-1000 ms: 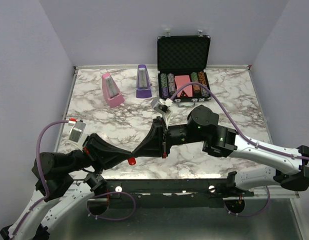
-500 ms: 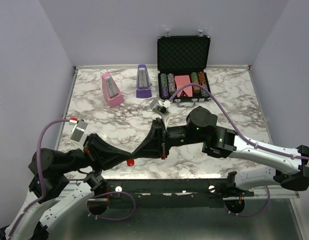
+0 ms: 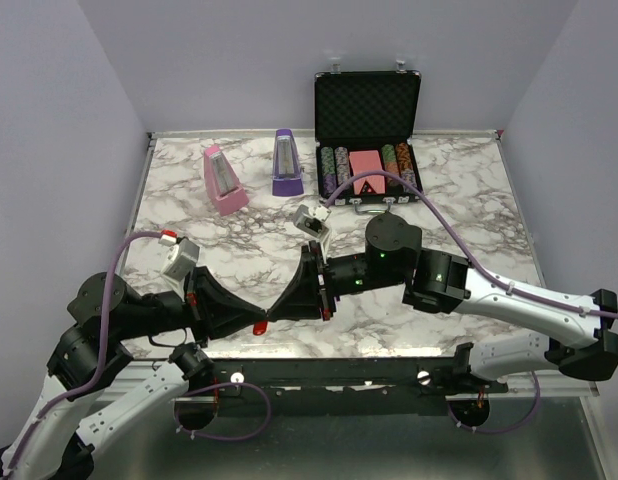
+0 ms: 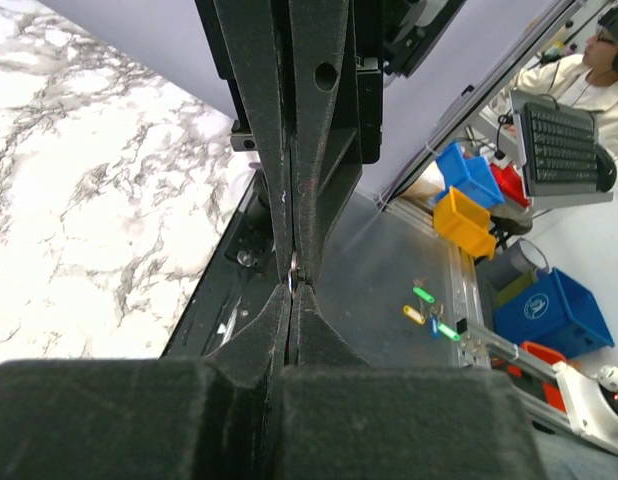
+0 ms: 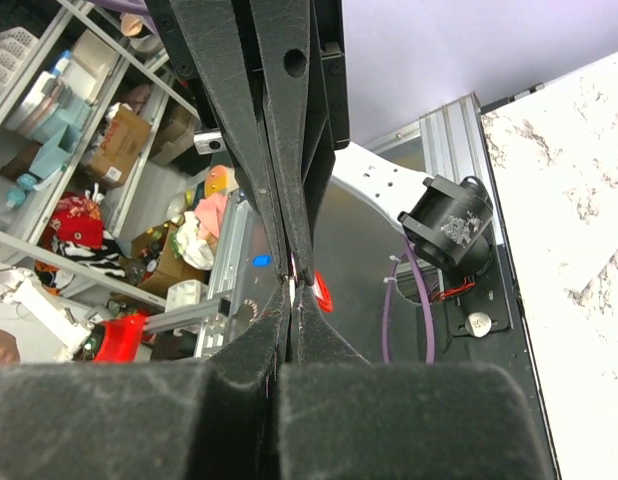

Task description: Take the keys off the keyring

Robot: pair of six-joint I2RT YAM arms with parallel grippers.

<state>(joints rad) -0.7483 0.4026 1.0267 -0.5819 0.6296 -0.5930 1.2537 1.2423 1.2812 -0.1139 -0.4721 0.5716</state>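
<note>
**A:** Nose to nose over the desk's (image 3: pixel 469 200) near edge: left tool (image 3: pixel 257 313) and right tool (image 3: pixel 279 310), both squeezed tight, jaws together.

**B:** The keyring (image 3: pixel 260 327)?

**A:** One red tag, dangling just under the meeting point, nearer the left arm. One silvery sliver (image 5: pixel 292 291) sits between the tips. Key or ring, can't tell. The pull would run along their shared line.

Looking along the left gripper (image 4: pixel 291 292), its fingers pressed flat together. Meeting tip to tip with the right gripper (image 4: pixel 293 262), likewise closed and reaching in from above. Showing the marble table (image 4: pixel 79 200) at left, its edge running just beside the meeting tips. Catching a blue bin (image 4: pixel 467 172), a yellow bin (image 4: pixel 459 222), a keyboard (image 4: pixel 559 140) and small coloured tags (image 4: pixel 422 295) lying on grey floor at right.
</note>
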